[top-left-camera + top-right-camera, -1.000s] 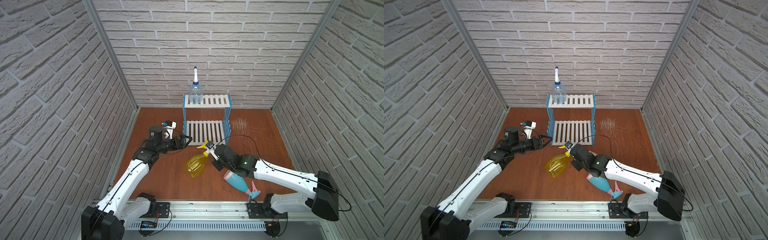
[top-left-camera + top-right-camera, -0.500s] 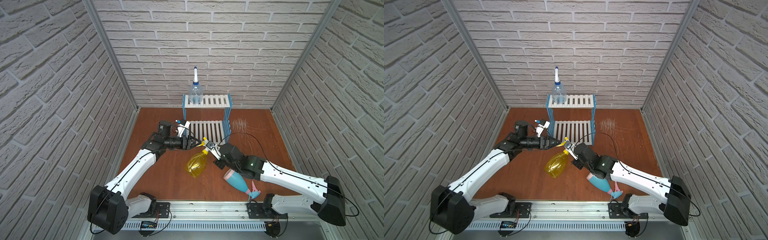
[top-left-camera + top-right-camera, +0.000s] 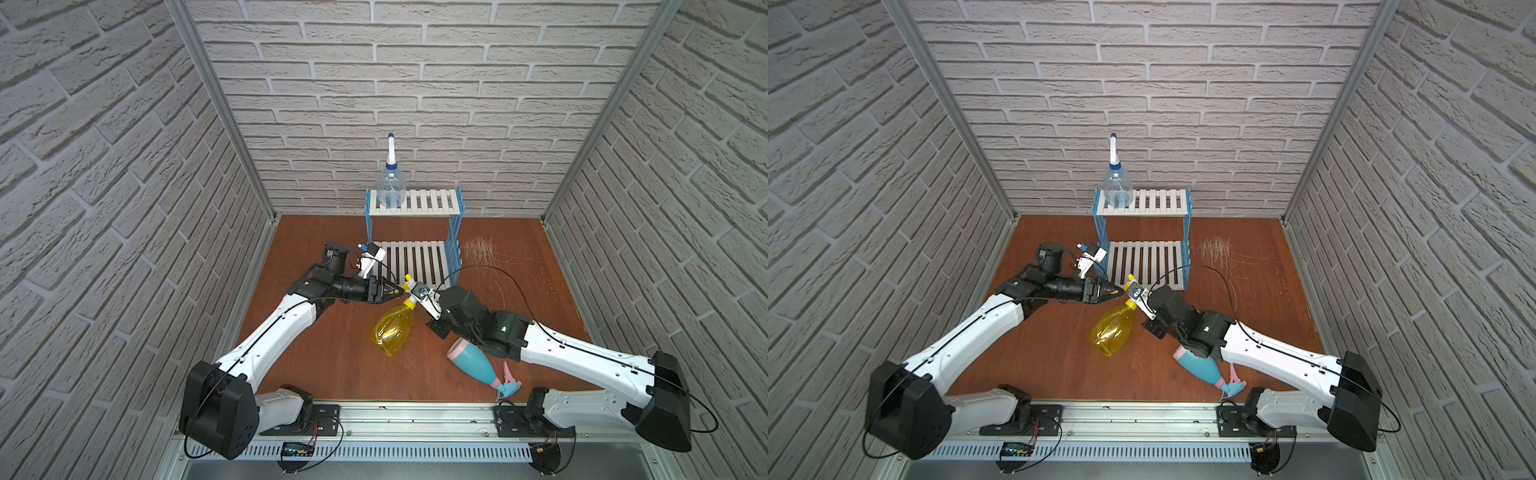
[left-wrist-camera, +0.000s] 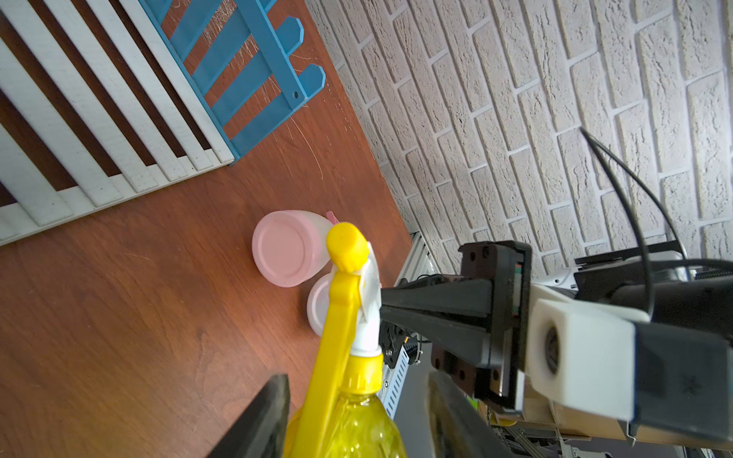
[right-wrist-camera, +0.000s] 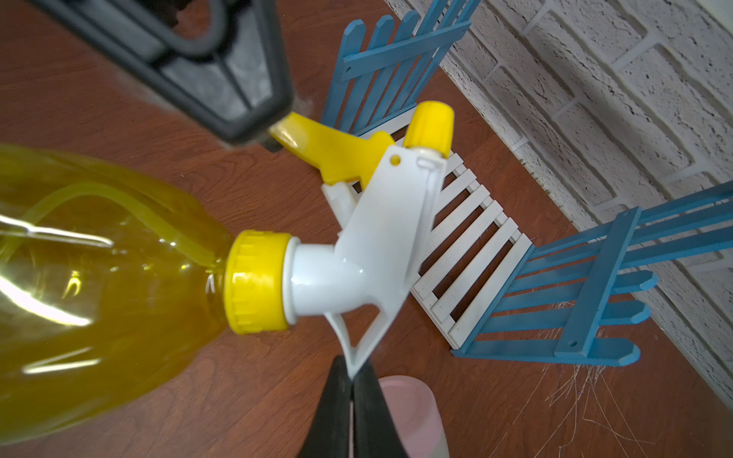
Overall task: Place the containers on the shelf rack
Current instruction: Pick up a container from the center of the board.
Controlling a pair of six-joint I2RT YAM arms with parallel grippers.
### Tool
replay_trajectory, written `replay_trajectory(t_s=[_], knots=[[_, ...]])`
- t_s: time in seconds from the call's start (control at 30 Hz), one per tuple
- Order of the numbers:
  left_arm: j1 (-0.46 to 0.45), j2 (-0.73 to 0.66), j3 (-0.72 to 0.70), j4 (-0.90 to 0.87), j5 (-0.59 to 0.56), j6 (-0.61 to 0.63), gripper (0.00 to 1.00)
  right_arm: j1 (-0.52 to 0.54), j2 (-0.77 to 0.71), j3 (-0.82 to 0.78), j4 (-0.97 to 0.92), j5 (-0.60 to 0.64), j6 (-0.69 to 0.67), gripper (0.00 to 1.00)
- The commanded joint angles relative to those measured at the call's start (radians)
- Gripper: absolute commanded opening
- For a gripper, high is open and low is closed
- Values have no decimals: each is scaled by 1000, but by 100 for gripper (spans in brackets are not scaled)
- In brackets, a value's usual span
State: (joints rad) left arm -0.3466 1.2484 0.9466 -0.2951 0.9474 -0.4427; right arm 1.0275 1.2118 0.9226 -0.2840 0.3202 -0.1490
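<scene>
Pinching the white spray-head tab of the yellow spray bottle [image 5: 119, 273], right gripper [image 5: 352, 368] is clamped tight. The bottle is tilted, just in front of the shelf rack [image 3: 415, 203]. Left gripper [image 4: 357, 378] is half-wide, straddling the bottle's trigger with gaps on both sides. Clear spray bottle [image 3: 391, 189] is upright on the top shelf, and the light blue bottle [image 3: 473, 365] lies on the table [image 3: 332, 353].

Both arms [image 3: 270, 332] have white shells, black joints, thin black cables; left pincer [image 4: 359, 380] and right pincer [image 5: 352, 372] are black.

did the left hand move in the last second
yes, the left hand slid rightward past the shelf rack's front-left corner, reaching the yellow bottle
</scene>
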Motion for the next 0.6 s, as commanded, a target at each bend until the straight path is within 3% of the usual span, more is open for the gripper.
replay_trajectory(t_s=[0.0, 0.27, 0.37, 0.47, 0.57], knots=[[0, 9, 10, 20, 22, 16, 54, -4, -34, 16, 49, -10, -3, 3], [1, 23, 18, 17, 73, 19, 25, -5, -26, 13, 49, -12, 1, 3], [1, 20, 15, 11, 76, 19, 23, -4, -24, 9, 51, -11, 2, 3], [1, 15, 15, 14, 84, 7, 13, -4, -27, 9, 45, -5, 7, 3], [2, 4, 16, 34, 103, -15, 1, -4, -47, 5, 25, 4, 17, 13]])
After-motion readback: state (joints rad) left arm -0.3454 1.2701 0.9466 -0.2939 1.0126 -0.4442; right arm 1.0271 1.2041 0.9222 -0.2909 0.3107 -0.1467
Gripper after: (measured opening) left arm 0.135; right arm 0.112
